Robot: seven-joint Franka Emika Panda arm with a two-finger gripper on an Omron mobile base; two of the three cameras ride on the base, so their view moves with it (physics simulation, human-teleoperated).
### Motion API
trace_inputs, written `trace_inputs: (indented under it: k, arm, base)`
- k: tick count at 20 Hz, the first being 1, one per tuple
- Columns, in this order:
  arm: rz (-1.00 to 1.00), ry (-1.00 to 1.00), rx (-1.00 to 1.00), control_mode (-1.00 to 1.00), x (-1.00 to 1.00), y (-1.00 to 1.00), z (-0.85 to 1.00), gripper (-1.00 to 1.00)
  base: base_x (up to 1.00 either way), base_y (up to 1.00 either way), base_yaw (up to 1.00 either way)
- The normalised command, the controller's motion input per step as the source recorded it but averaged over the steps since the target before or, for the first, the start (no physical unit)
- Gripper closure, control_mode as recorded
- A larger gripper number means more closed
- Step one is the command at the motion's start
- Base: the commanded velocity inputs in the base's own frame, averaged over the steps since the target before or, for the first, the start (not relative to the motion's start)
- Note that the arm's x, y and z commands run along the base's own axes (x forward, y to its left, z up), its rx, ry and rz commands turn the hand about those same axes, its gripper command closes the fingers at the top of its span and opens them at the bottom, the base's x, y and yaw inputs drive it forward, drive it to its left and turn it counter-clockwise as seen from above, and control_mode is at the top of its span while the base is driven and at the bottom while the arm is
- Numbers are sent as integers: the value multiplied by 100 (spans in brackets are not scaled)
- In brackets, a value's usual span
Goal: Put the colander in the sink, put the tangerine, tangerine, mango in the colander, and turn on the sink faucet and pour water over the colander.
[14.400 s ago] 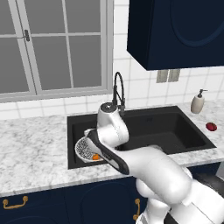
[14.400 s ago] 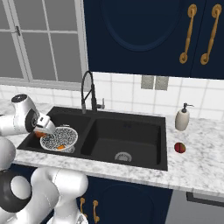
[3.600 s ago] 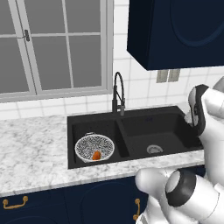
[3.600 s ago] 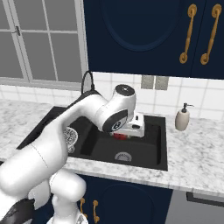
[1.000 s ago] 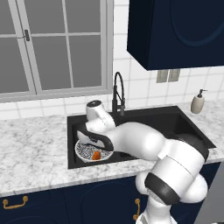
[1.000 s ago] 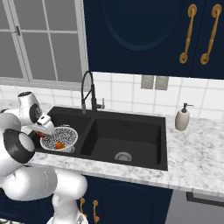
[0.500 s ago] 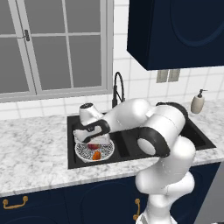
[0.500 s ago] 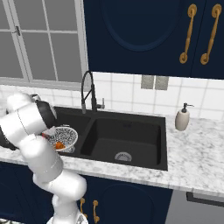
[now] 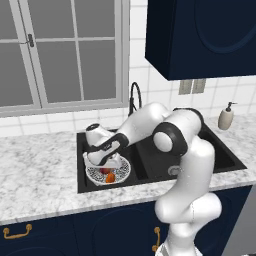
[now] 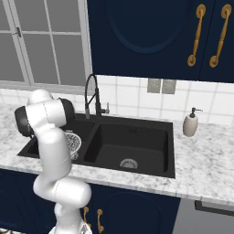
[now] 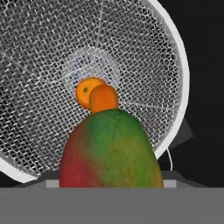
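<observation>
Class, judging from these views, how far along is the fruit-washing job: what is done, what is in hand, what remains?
Done: the silvery mesh colander sits in the black double-basin sink, with two orange tangerines inside. In hand: the red-green oval mango fills the gripper, above the colander. Left: releasing it and turning on the black gooseneck faucet; no water shows.

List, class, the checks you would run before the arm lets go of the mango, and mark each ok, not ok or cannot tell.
1. Colander sits in the sink's left basin: ok.
2. Both tangerines lie in the colander: ok.
3. Mango hangs over the mesh, inside the rim: ok.
4. Claw shut on the mango: ok.
5. Sink faucet spout aimed at the colander: cannot tell.
6. Water running: not ok.
</observation>
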Motion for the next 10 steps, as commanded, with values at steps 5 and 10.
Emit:
trace_inputs:
  k: [5, 10]
  arm:
    - [-8, 0, -9, -100, 14, -5, -30, 100]
    - [-6, 1, -5, -100, 21, -4, -23, -100]
  base:
    - [0, 0, 0]
    - [0, 0, 0]
